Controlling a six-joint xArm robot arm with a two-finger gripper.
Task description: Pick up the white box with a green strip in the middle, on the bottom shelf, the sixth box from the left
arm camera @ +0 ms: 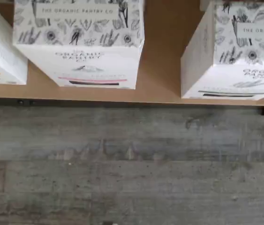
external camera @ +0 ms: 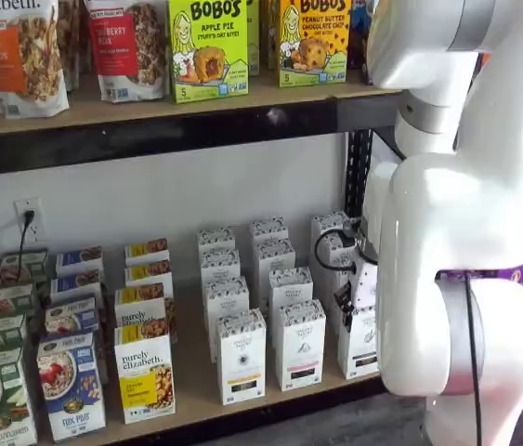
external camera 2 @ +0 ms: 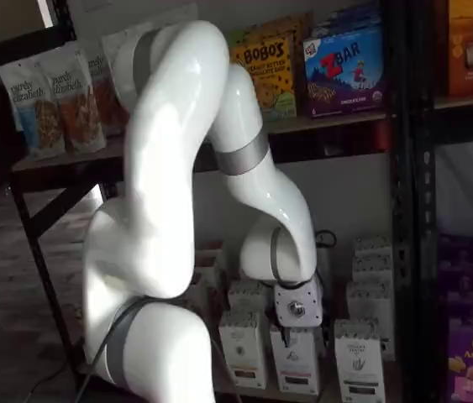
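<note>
Overall, grey plank flooring [arm camera: 132, 178] fills the room's foreground below the bottom shelf [arm camera: 160, 91], a tan board on a black rack before a white wall [external camera: 168, 200]. The white box [arm camera: 235, 51], green-banded, stands at the board's front edge beside a pink-banded carton [arm camera: 82, 42]. Claw [external camera 2: 286, 337] hangs in front of the cartons, spread wide.
</note>
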